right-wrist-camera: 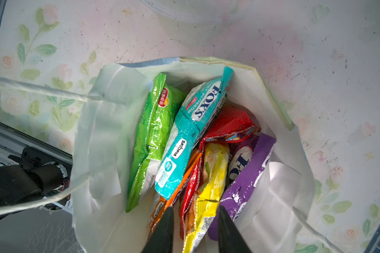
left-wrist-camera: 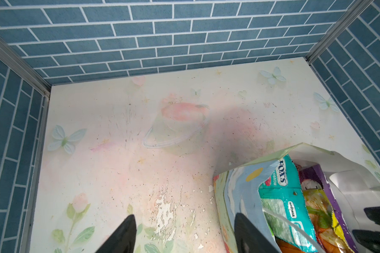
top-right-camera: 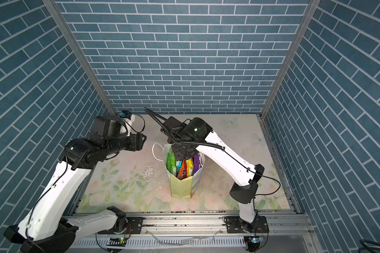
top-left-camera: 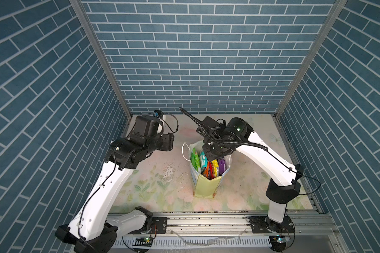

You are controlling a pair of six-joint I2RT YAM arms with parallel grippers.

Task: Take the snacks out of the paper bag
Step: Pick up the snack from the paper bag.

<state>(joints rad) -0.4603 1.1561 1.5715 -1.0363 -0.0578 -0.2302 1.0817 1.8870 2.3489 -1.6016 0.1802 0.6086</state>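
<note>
The paper bag point(top-left-camera: 204, 186) point(top-right-camera: 181, 186) stands upright mid-table with its mouth wide. Several snacks stand on end inside: a green chips packet point(right-wrist-camera: 154, 135), a teal Fox's point(right-wrist-camera: 191, 140) point(left-wrist-camera: 281, 179), a red packet point(right-wrist-camera: 228, 122), a yellow packet point(right-wrist-camera: 211, 175), a purple Fox's point(right-wrist-camera: 250, 175) and an orange packet point(right-wrist-camera: 158, 210). My right gripper point(right-wrist-camera: 195, 207) point(top-left-camera: 213, 155) is at the bag's mouth, open, its fingers either side of the yellow packet's top edge. My left gripper point(left-wrist-camera: 183, 215) point(top-left-camera: 170, 143) hangs open to the left of the bag, clear of its bluish outer wall point(left-wrist-camera: 235, 188).
A white cord handle point(top-left-camera: 183, 151) loops out from the bag's left rim. The floral table mat point(top-left-camera: 151, 188) has a peeled patch point(top-left-camera: 168, 173) left of the bag. Blue brick walls close three sides, and a metal rail point(top-left-camera: 206, 221) runs along the front.
</note>
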